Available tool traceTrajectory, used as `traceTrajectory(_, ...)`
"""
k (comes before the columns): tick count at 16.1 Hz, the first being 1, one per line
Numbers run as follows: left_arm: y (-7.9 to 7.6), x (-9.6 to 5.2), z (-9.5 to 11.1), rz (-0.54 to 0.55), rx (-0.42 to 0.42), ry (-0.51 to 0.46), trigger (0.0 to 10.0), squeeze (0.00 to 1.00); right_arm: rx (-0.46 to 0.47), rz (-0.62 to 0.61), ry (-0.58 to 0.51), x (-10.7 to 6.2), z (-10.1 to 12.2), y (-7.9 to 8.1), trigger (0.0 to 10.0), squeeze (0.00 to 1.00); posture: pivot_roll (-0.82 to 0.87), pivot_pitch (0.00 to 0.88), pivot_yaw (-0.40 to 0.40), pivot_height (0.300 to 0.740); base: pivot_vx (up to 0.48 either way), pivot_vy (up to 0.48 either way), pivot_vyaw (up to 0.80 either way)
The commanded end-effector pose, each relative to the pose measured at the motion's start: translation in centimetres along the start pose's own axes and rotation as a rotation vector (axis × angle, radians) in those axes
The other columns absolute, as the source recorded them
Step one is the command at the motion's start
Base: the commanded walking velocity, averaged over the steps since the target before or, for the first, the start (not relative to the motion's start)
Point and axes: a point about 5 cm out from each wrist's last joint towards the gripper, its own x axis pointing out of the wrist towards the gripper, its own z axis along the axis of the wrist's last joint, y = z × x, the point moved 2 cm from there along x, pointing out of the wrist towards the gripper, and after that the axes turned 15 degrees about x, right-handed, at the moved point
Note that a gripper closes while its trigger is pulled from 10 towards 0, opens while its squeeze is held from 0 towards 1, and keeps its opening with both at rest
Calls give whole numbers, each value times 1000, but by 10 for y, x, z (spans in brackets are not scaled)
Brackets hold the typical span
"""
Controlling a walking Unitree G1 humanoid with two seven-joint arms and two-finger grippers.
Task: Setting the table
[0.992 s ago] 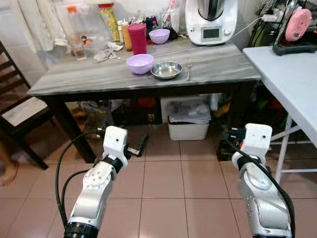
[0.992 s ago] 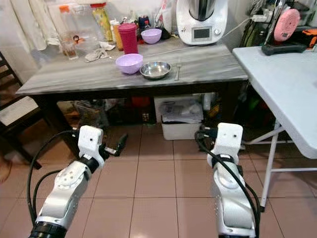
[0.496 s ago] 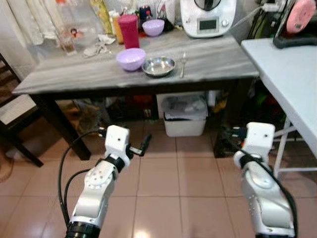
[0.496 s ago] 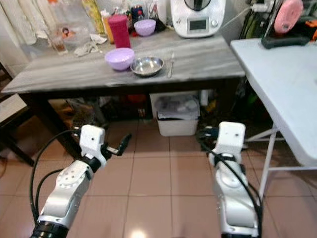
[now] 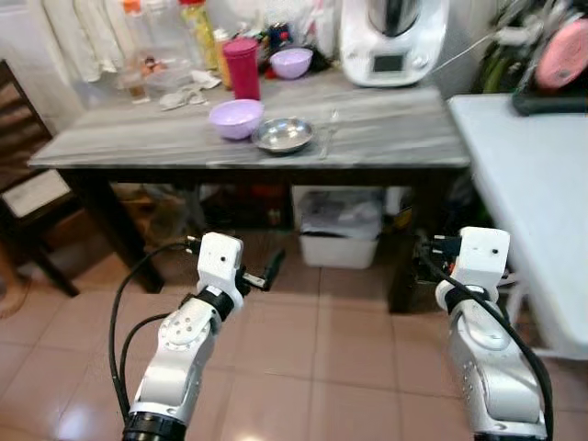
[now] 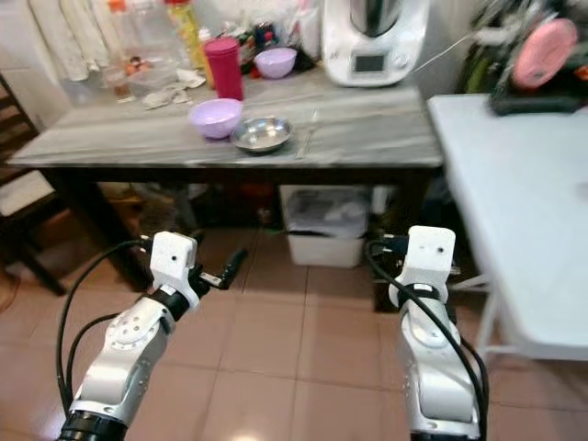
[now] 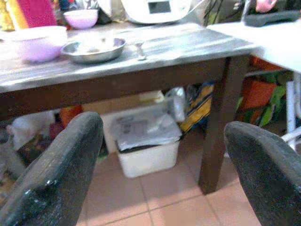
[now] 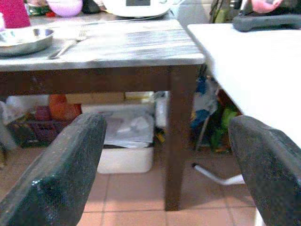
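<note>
Closing on the worktop (image 5: pixel 386 129) squarely suits best: both tools, left (image 7: pixel 155 155) and right (image 8: pixel 164 155), hang agape, empty, higher than the steel bowl (image 5: pixel 283 135).

Grey wood-grain table with dark legs (image 5: pixel 129 147) carries a lilac plastic bowl (image 5: pixel 235 118) just beside a shallow steel dish (image 5: pixel 283 134), a fork (image 5: pixel 329 130) alongside. Both silver arms hang high over the tiled floor (image 5: pixel 312 367); left gripper (image 5: pixel 273 269) points toward the table.
</note>
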Motion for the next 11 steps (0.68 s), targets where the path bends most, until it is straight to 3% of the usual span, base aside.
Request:
traceTrajectory(1,7,-3,-2,10,13,15,10000,0,10,29,-12,0,3,8,10000,0,-290,0,95,740,0,-382,0)
traceTrajectory(9,5,-2,-1,-3,3,12,10000,0,11,33,-14,0,4,7,10000,0,-291,0,94,740,0,-371,0)
traceTrajectory(11,5,-3,-1,-6,3,11,10000,0,16,35,-8,-1,4,8,10000,0,-292,0,93,740,0,-366,-466)
